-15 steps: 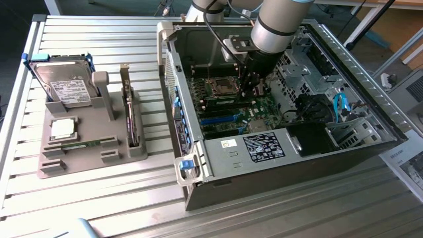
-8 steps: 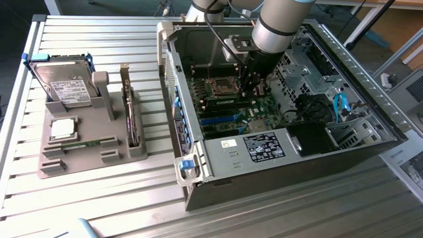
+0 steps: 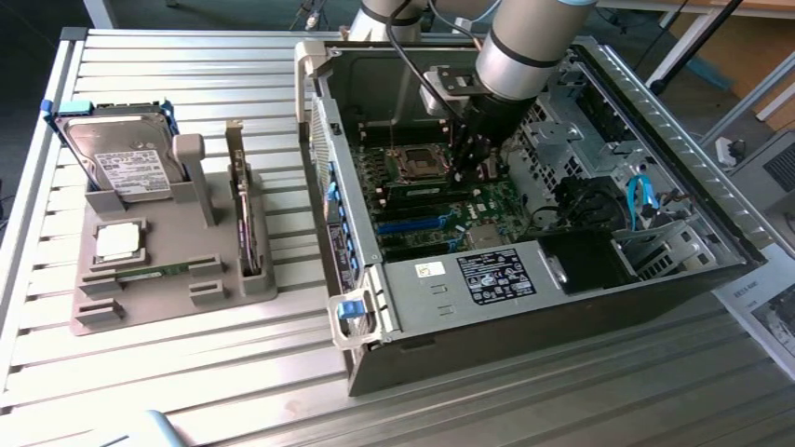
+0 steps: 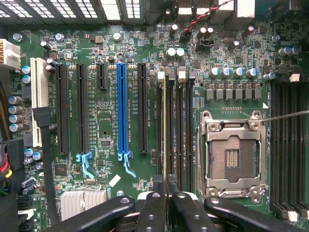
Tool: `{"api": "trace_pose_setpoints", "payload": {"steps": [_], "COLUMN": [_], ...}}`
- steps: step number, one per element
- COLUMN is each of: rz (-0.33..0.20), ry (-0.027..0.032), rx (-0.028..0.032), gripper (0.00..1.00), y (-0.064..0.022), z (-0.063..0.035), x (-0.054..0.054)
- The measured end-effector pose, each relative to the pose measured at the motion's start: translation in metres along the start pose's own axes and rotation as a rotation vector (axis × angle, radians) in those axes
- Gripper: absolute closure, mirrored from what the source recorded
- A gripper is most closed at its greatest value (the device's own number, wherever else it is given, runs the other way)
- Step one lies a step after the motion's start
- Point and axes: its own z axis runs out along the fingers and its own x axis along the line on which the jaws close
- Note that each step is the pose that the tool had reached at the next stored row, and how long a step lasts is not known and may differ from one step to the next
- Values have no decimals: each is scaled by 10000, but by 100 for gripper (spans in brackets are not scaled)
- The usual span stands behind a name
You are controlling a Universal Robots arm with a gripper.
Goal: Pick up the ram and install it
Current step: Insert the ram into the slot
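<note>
From the exterior view, the gripper [image 3: 467, 170] is hanging down inside the case [image 3: 522, 321], just beside the socket [image 3: 416, 166]. Well apart from the socket, toward the exterior view's left, a second green stick [image 3: 155, 272] is lying on the tray [image 3: 93, 321].

In the wrist view, the fingers [image 4: 150, 212] are sitting narrow, pinching, I think, the ram [image 4: 165, 125]. The ram is standing edge-up along a slot just beside the socket. The pickup is looking done. Whether the ram is sitting fully home, I can't tell.
</note>
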Motion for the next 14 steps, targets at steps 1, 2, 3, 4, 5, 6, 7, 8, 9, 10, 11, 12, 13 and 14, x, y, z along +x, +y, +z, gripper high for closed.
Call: {"api": "trace_pose_setpoints", "payload": {"steps": [1,2,3,4,5,6,7,8,9,10,11,12,13,14], "rz": [0,-1,-1,-2,-1,-1,0,-1,-1,-2,-2,0,-2,-2], "ry": [0,0,0,-2,-3,-2,-1,0,2,4,5,12,14,14], "rx": [0,-1,-1,-1,0,0,0,0,9,11,11,16,18,18], "gripper": [88,88,88,88,88,88,88,88,88,88,88,88,88,88], "y": [0,-1,-3,-13,-18,-19,-19,-20,-17,-17,-17,-15,-14,-14], "z": [0,0,0,1,1,1,0,0,1,1,1,3,3,3], "x": [0,0,0,1,1,1,2,2,2,2,2,2,2,2]}}
